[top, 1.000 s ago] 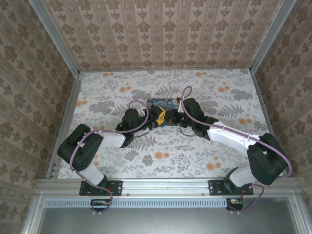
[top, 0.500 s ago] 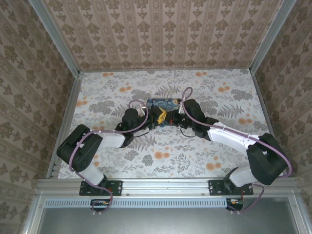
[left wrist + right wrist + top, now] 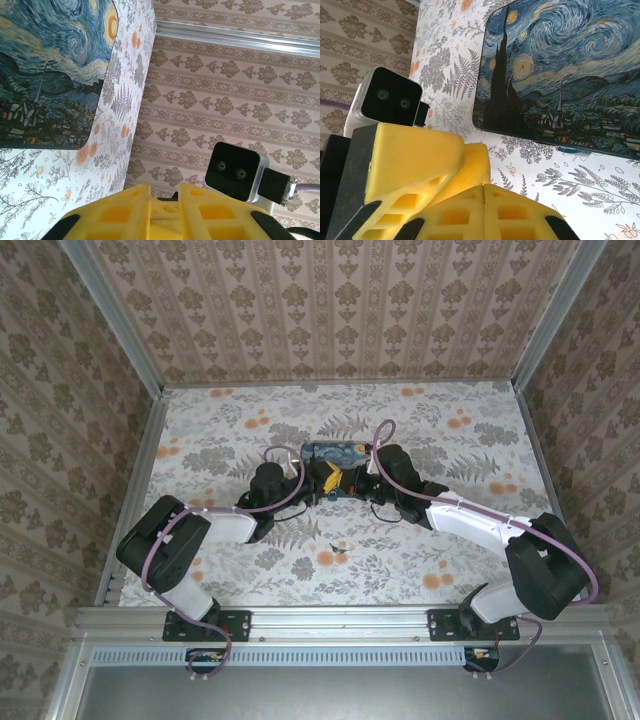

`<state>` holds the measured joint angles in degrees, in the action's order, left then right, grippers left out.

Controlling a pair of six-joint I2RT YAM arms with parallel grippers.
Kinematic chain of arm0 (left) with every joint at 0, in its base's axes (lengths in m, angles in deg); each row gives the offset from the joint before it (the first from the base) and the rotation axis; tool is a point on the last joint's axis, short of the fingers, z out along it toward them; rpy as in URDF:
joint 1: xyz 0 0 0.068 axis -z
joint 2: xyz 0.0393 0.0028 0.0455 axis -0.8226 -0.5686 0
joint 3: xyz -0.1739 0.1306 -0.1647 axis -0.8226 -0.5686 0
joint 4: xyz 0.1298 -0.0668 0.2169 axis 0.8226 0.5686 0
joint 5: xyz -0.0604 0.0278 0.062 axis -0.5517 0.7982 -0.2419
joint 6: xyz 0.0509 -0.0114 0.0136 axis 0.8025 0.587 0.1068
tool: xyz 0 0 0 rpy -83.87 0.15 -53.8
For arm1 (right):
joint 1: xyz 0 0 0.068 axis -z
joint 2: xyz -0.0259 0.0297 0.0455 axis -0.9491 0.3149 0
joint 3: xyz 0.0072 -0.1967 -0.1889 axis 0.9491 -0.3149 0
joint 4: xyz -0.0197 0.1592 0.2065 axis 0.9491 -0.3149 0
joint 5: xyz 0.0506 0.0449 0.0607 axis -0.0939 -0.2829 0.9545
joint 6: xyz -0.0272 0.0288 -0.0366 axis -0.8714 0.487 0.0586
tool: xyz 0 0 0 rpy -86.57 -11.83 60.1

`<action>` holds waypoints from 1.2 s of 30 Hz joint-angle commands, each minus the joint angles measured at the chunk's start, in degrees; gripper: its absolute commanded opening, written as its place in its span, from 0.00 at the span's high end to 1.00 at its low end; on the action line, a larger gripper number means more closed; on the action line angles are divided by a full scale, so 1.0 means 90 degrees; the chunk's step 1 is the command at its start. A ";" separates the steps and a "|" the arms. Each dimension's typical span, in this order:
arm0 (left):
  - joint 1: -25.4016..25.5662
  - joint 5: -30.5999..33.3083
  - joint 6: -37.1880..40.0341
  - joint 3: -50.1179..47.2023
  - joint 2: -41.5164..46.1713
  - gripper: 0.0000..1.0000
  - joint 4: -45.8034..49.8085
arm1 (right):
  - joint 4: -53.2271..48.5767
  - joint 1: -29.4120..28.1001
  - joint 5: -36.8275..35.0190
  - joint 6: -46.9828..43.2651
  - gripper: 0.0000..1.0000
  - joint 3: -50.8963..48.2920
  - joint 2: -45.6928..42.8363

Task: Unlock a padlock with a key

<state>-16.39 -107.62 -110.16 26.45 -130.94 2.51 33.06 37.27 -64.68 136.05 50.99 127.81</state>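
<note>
Padlock (image 3: 340,551), as far as the top view shows, is the small teal thing at the near edge of the Starry Night box, close by both grippers. The left gripper (image 3: 164,202) has its yellow fingers (image 3: 117,215) set narrow, and I cannot tell whether they pinch anything. The right gripper (image 3: 484,200) is closed tight, and both sit by the near edge of the Starry Night box (image 3: 560,75).

Floral table (image 3: 450,540) carries a starry-night box (image 3: 335,451), tiny dark object (image 3: 341,551).
</note>
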 commanded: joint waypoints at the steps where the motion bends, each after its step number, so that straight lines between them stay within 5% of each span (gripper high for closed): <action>1: -0.0017 0.0031 0.0388 -0.0008 0.0286 0.74 0.0181 | -0.0109 0.0023 0.0078 -0.0105 1.00 -0.0067 -0.0101; 2: -0.0064 0.0042 0.0494 -0.0029 0.0369 0.71 0.0328 | -0.0229 0.0006 0.0052 -0.0167 1.00 -0.0090 -0.0067; 7: -0.0476 0.0062 0.1230 -0.0208 0.0993 0.58 0.1415 | -0.0888 -0.0273 -0.0237 -0.0773 0.60 -0.0337 0.0054; 11: -0.0845 0.0043 0.1865 -0.0237 0.1707 0.47 0.2709 | -0.1469 -0.0474 -0.0307 -0.1721 0.44 -0.0572 0.0076; 21: -0.1748 0.0280 0.3405 0.0019 0.3220 0.31 0.5635 | -0.2649 -0.1188 -0.0261 -0.3740 0.41 -0.0009 0.0792; 36: -0.2061 0.0093 0.3435 -0.0114 0.3416 0.29 0.5855 | -0.3961 -0.2139 -0.1422 -0.5020 0.45 0.1098 0.1859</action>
<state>-34.20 -105.98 -80.58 25.16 -101.09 54.07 2.92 19.20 -72.92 94.45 58.84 142.65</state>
